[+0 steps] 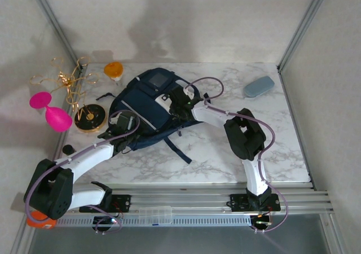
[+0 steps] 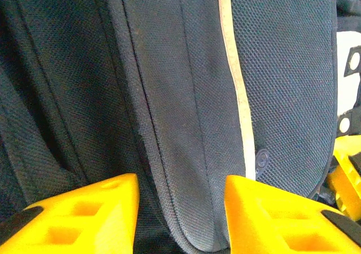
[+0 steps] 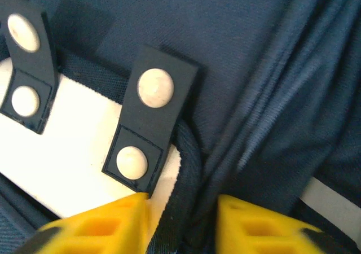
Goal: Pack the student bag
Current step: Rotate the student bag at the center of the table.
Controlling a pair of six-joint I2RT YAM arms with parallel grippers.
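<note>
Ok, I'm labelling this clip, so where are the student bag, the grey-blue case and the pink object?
student bag [image 1: 145, 100]: top external view, on its navy front panel.
grey-blue case [image 1: 259, 86]: top external view, middle of its top face.
pink object [image 1: 58, 118]: top external view, on its larger lobe.

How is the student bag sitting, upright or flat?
Flat. The student bag lies on the table, grey patch facing the top camera.

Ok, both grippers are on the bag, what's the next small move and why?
Probably close the left gripper: its jaws stand apart around a fold of the bag, so a pinch should catch fabric. The right gripper straddles a dark strap beside the white patch.
</note>
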